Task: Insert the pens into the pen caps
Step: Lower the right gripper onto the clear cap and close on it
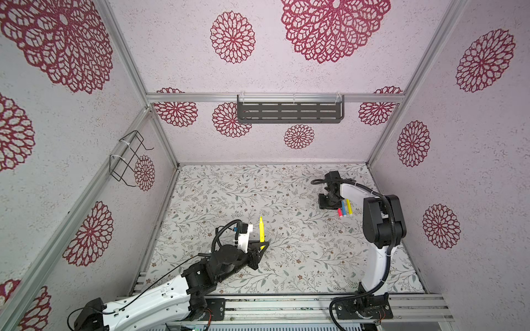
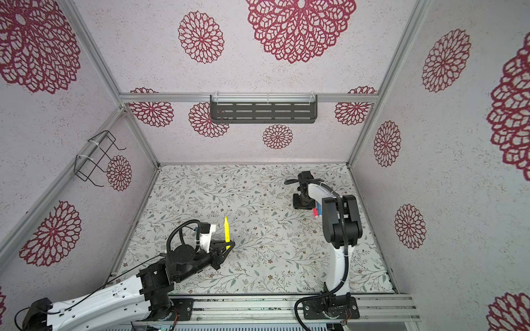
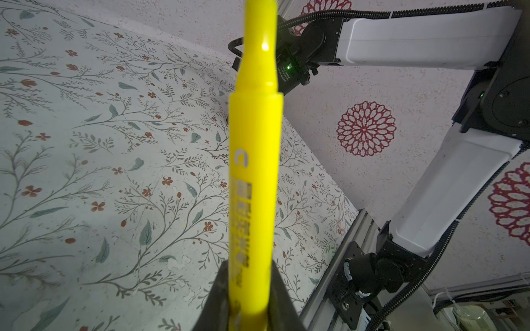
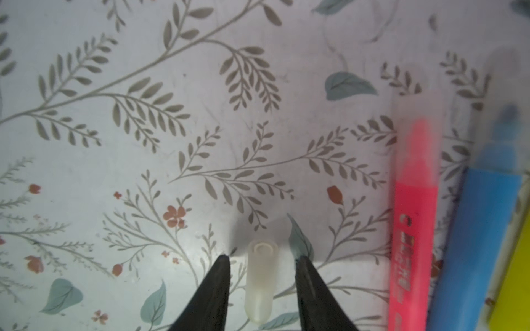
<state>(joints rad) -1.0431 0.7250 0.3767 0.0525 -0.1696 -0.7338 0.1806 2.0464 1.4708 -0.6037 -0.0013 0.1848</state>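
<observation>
Yellow plastic pen (image 3: 255,172) looks light, slick; left hand (image 1: 263,246) pinches its tail end, right hand (image 4: 261,258) half-open straddling a clear plastic cap (image 4: 261,283).

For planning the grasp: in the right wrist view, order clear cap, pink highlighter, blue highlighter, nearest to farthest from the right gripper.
1. Clear cap, between the fingers of the right gripper.
2. Pink highlighter, to one side.
3. Blue highlighter, beyond the pink.
</observation>
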